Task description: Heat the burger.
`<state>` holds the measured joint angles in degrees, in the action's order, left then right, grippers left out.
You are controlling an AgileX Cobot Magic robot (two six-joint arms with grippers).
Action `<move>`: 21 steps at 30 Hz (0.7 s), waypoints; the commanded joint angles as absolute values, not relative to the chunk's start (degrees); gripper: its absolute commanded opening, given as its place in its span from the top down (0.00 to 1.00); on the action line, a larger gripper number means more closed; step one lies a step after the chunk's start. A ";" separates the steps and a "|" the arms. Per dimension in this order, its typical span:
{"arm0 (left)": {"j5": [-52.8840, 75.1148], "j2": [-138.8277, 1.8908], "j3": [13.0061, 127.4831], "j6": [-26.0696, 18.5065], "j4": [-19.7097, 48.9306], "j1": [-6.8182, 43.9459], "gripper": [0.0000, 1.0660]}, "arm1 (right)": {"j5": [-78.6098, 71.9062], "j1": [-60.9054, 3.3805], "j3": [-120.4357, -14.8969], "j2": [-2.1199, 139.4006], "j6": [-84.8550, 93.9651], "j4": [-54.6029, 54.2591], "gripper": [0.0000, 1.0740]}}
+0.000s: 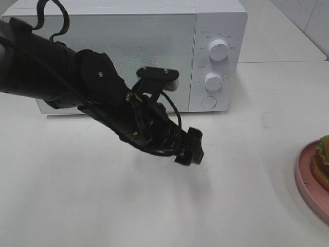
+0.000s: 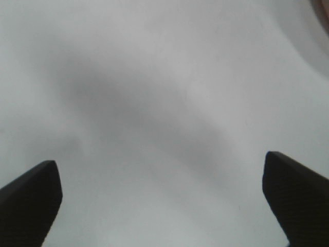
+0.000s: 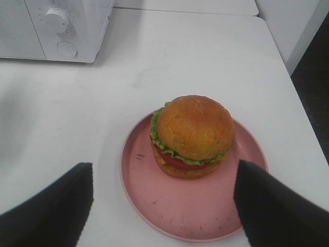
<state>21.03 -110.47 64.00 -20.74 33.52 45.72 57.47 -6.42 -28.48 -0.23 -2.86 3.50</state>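
Note:
The burger (image 3: 191,136), with a golden-brown bun, green lettuce and red tomato, stands upright on a pink plate (image 3: 175,206). In the exterior high view the burger (image 1: 322,160) is cut off by the right edge. My right gripper (image 3: 162,206) hovers above and in front of the plate, fingers wide apart, open, touching nothing; it is out of the exterior high view. My left gripper (image 1: 189,149) hangs over the bare table in front of the microwave (image 1: 128,51). In the left wrist view the left gripper (image 2: 162,200) is open with only white table between its fingertips.
The white microwave (image 3: 61,25) stands at the back of the table with its door closed, two knobs (image 1: 218,50) and a round button (image 1: 208,101) on its right panel. The black left arm (image 1: 61,72) crosses in front of the door. A table edge (image 3: 288,67) runs right of the plate.

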 commanded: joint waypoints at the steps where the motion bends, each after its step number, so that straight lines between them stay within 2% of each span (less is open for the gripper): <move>1: 32.54 -109.03 63.94 -20.63 28.88 44.75 0.05 | 57.12 -6.13 -28.53 -1.78 -2.18 3.78 0.30; 5: 44.46 -105.83 63.94 -20.00 27.90 41.60 0.05 | 57.12 -6.13 -28.53 -1.78 -2.18 3.78 0.30; 7: 46.29 -104.91 63.94 -19.37 28.13 40.62 0.05 | 57.12 -6.13 -28.53 -1.78 -2.18 3.78 0.30; 8: 49.50 -102.90 63.94 -18.33 28.19 38.33 0.05 | 57.12 -6.13 -28.53 -1.78 -2.18 3.78 0.30; 11: 51.11 -101.76 63.94 -17.59 28.13 37.18 0.05 | 57.12 -6.13 -28.53 -1.78 -2.18 3.78 0.30; 13: 57.24 -97.29 63.94 -17.36 28.13 32.26 0.05 | 57.12 -6.13 -28.53 -1.78 -2.18 3.78 0.30; 16: 58.90 -96.20 63.94 -17.36 28.07 30.71 0.05 | 57.12 -6.13 -28.53 -1.78 -2.18 3.78 0.30; 18: 64.80 -92.30 63.94 -17.42 27.85 24.64 0.05 | 57.12 -6.13 -28.53 -1.78 -2.18 3.78 0.30; 21: 66.00 -91.21 63.94 -17.42 27.73 22.98 0.05 | 57.12 -6.13 -28.53 -1.78 -2.18 3.78 0.30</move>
